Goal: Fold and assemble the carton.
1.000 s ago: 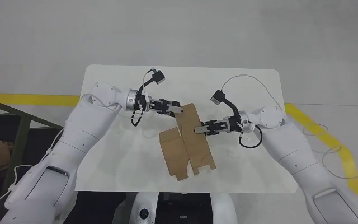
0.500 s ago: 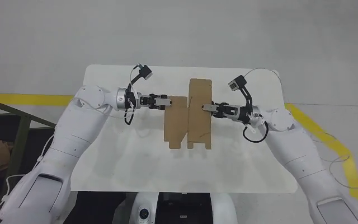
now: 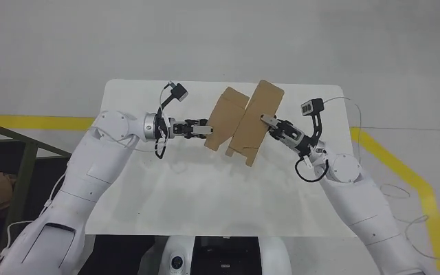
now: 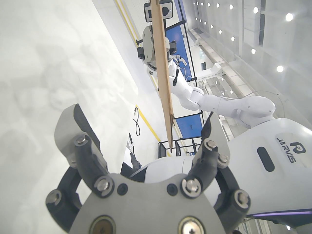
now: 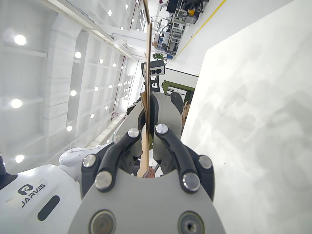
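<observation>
The carton [image 3: 246, 124] is a flat brown cardboard blank, held tilted above the far middle of the white table [image 3: 206, 199]. My right gripper [image 3: 264, 119] is shut on its right side. In the right wrist view the fingers [image 5: 156, 113] pinch the carton's thin edge [image 5: 147, 74]. My left gripper [image 3: 204, 128] sits at the blank's left edge. In the left wrist view it [image 4: 143, 127] is open, and the carton's corner [image 4: 168, 113] hangs between the spread fingertips [image 4: 78, 120] without touching them.
The table's near half lies bare below the arms. A yellow floor line [image 3: 48, 122] runs past the table on both sides. A dark green frame [image 3: 17, 155] stands at the left, off the table.
The carton has gone from being held above the table's middle to being lifted toward the far edge and tilted clockwise. The right arm swung with it, the right gripper carrying it.
</observation>
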`<state>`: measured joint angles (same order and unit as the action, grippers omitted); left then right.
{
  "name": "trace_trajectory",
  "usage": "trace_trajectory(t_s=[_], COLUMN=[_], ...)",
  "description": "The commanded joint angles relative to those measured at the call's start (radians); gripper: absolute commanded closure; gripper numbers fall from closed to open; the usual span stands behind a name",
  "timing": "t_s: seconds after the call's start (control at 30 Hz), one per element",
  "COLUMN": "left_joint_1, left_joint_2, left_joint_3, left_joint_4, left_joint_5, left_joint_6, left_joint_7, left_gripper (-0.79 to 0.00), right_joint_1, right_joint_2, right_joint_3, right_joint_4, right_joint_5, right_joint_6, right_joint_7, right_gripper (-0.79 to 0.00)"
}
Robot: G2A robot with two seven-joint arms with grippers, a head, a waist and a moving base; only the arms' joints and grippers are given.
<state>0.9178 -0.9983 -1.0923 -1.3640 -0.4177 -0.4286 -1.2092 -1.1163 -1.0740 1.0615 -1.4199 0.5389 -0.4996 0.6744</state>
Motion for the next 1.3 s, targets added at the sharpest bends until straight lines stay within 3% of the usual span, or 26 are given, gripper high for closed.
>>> trace_trajectory(t_s=[0.0, 0.57, 0.83, 1.0, 1.27], left_joint_1=[0.0, 0.0, 0.079, 0.124, 0.139], left_joint_2=[0.0, 0.0, -0.003, -0.004, -0.027], left_joint_3=[0.0, 0.0, -0.001, -0.011, 0.027], left_joint_4=[0.0, 0.0, -0.074, -0.094, -0.062], left_joint_5=[-0.001, -0.001, 0.012, 0.017, -0.022], left_joint_6=[0.0, 0.0, 0.037, 0.061, 0.003], left_joint_7=[0.0, 0.0, 0.151, 0.226, 0.344], left_gripper=[-0.785, -0.785, -0.785, -0.785, -0.785], right_joint_1=[0.003, 0.003, -0.077, -0.14, -0.194], right_joint_2=[0.0, 0.0, -0.004, -0.006, -0.028], right_joint_3=[0.0, 0.0, 0.023, 0.051, 0.014], right_joint_4=[0.002, 0.002, -0.06, -0.119, -0.157], right_joint_5=[0.0, 0.0, -0.062, -0.089, -0.122], right_joint_6=[0.0, 0.0, 0.107, 0.107, 0.068], right_joint_7=[0.007, 0.007, -0.186, -0.299, -0.425], right_gripper=[0.0, 0.0, 0.0, 0.0, 0.0])
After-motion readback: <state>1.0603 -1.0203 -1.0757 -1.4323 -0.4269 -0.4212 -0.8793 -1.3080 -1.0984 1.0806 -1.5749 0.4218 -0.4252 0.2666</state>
